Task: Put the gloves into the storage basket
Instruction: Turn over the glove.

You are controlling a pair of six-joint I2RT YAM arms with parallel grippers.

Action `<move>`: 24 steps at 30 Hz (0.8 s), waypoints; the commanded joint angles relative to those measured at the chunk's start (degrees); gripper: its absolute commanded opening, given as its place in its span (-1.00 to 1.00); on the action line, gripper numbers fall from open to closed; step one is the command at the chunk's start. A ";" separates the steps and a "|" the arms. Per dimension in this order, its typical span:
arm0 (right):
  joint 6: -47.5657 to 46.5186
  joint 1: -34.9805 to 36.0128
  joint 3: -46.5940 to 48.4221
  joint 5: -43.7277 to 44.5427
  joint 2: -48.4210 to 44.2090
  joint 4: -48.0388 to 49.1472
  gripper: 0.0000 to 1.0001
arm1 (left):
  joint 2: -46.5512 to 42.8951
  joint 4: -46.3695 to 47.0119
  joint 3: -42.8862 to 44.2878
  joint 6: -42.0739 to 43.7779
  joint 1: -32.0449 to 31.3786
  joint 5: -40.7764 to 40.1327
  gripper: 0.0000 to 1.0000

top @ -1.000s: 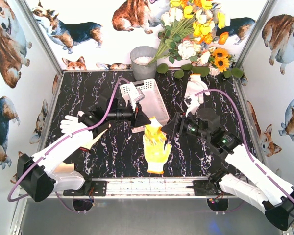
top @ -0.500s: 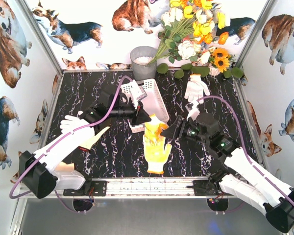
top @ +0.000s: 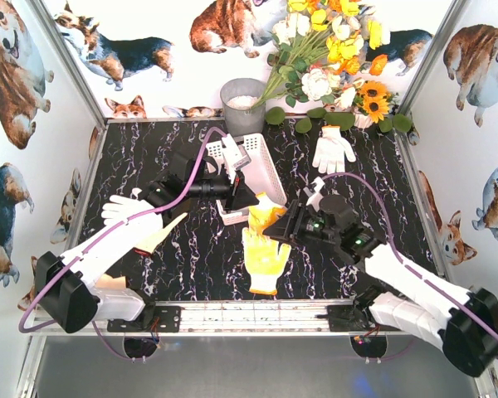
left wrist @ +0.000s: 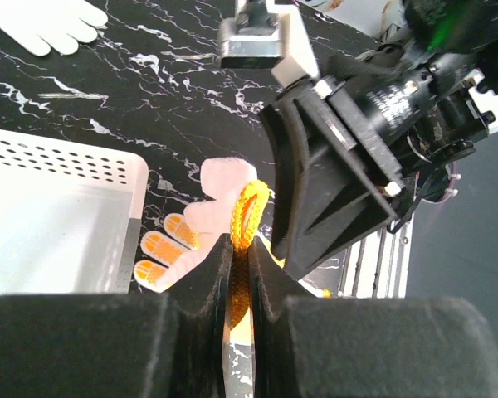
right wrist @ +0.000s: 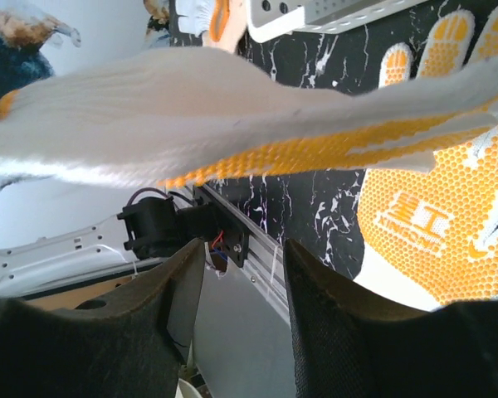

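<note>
The left pincer (left wrist: 239, 250) pinches a yellow glove (left wrist: 222, 187) by its cuff edge. The open right pincer (right wrist: 242, 259), close by, could knock it loose outside the basket (left wrist: 62, 166).

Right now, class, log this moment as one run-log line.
left pincer: shut on cuff of yellow-palmed glove | right pincer: open, beside that glove | glove: lifted, outside storage basket

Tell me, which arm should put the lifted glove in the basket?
Left. The left gripper is shut on the orange cuff of the lifted glove, right beside the storage basket. The right gripper is open, gripping nothing.
</note>
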 commanded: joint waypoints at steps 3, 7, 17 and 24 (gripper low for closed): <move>2.70 0.55 -0.61 0.72 5.35 10.93 -0.12 | -0.05 0.36 0.83 0.17 0.09 4.48 -1.00; 3.07 0.55 -1.22 2.13 7.91 13.34 -0.12 | -0.37 0.74 0.03 -0.60 0.09 5.76 -1.00; 4.49 0.64 -2.75 6.09 12.14 18.55 -0.11 | -0.26 -0.85 -1.81 0.20 0.09 9.16 -1.00; 3.82 0.64 -2.31 8.73 12.47 18.88 -0.06 | -0.16 -3.26 -2.28 1.71 0.09 10.61 -1.00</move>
